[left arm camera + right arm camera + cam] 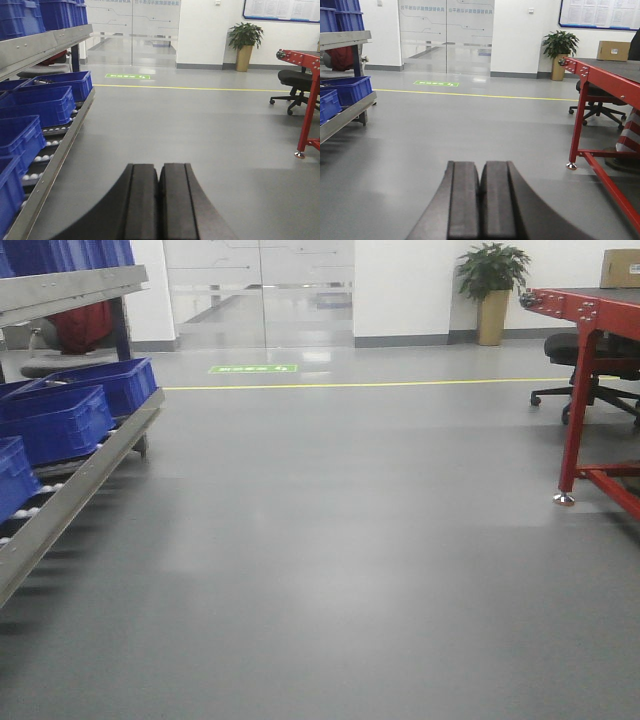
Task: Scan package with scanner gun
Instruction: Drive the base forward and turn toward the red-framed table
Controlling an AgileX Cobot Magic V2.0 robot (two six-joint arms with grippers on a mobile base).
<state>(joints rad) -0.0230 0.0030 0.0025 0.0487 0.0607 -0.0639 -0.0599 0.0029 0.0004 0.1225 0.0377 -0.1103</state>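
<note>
The scanner gun is out of view. No package shows within reach. A tan cardboard box (613,50) with a small white label stands far off on the red table (600,75), and its corner also shows in the front view (622,268). It is too distant to tell whether it is the package. My left gripper (159,167) is shut, pads pressed together with nothing between them, hanging over bare grey floor. My right gripper (480,165) is likewise shut and holds nothing, pointing across the floor.
A metal roller rack (80,475) with several blue bins (60,420) runs along the left. The red table's leg (572,430) and a black office chair (590,360) stand on the right. At the back are a potted plant (492,290) and glass doors (260,290).
</note>
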